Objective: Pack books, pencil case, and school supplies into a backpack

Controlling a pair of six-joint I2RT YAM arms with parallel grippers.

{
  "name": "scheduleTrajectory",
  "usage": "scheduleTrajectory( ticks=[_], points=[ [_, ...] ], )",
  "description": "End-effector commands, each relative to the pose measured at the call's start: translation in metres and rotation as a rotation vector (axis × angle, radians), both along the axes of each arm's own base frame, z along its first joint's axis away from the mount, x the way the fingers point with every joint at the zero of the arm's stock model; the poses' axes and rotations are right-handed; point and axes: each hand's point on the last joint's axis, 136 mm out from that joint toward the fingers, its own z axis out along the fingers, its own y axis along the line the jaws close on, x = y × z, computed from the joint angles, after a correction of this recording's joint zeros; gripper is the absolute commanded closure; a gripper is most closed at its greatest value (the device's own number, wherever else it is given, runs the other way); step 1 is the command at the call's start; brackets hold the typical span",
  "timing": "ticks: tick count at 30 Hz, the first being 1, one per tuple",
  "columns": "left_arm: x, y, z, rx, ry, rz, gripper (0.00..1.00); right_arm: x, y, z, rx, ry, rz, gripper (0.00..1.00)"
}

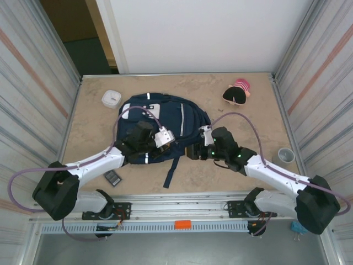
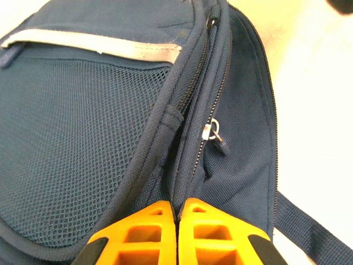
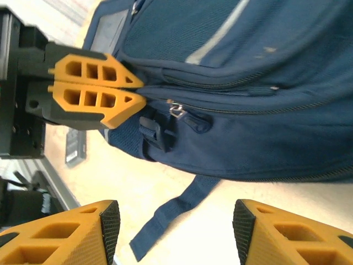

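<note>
Gripping the backpack (image 1: 171,113), flat on the counter (image 1: 248,118), at its near edge, the left hand (image 2: 177,207) is clamped on fabric; the right hand (image 3: 175,218), spread apart, hovers just beside that edge.

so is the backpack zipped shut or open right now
Shut, as far as the views show: the backpack lies flat, its zippers run closed past the zipper pull, no gap or contents showing.
</note>
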Motion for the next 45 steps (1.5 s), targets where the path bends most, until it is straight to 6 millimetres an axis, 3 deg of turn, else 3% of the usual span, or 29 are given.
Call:
scheduleTrajectory(
  ticks=[1, 8, 13, 16, 17, 20, 25, 33, 36, 40, 41, 44, 45],
  points=[
    [-0.001, -0.019, 0.043, -0.153, 0.031, -0.023, 1.0, 0.022, 0.008, 0.008, -0.063, -0.126, -0.027, 0.42],
    [0.001, -0.02, 0.051, -0.22, 0.089, -0.015, 1.0, 0.036, 0.037, 0.001, -0.142, -0.19, 0.007, 0.43],
    [-0.004, -0.023, 0.051, -0.229, 0.113, -0.054, 1.0, 0.059, 0.044, -0.002, -0.177, -0.217, -0.066, 0.45],
    [-0.005, -0.022, 0.053, -0.236, 0.113, -0.054, 1.0, 0.068, 0.044, -0.008, -0.203, -0.219, -0.103, 0.54],
    [-0.004, -0.021, 0.054, -0.236, 0.109, -0.051, 1.0, 0.07, 0.044, -0.009, -0.215, -0.221, -0.108, 0.63],
    [0.002, -0.015, 0.051, -0.212, 0.089, -0.015, 1.0, 0.072, 0.033, -0.011, -0.261, -0.215, -0.148, 0.84],
    [0.014, 0.001, 0.041, -0.156, 0.076, 0.068, 1.0, 0.072, -0.003, -0.012, -0.329, -0.194, -0.25, 1.0],
    [0.022, 0.026, 0.028, -0.056, 0.049, 0.157, 1.0, 0.075, -0.066, -0.022, -0.367, -0.083, -0.343, 1.0],
    [0.022, 0.033, 0.025, -0.049, 0.045, 0.18, 1.0, 0.073, -0.071, -0.027, -0.343, -0.047, -0.31, 1.0],
    [0.021, 0.038, 0.031, -0.094, 0.069, 0.239, 1.0, 0.063, -0.056, -0.027, -0.306, -0.037, -0.238, 1.0],
    [0.02, 0.039, 0.037, -0.12, 0.075, 0.263, 0.98, 0.06, -0.05, -0.026, -0.29, -0.039, -0.216, 1.0],
    [0.02, 0.05, 0.056, -0.236, 0.106, 0.398, 0.61, 0.05, -0.034, -0.027, -0.265, -0.031, -0.154, 1.0],
    [0.02, 0.055, 0.061, -0.272, 0.121, 0.454, 0.53, 0.047, -0.03, -0.027, -0.261, -0.03, -0.139, 1.0]
  ],
)
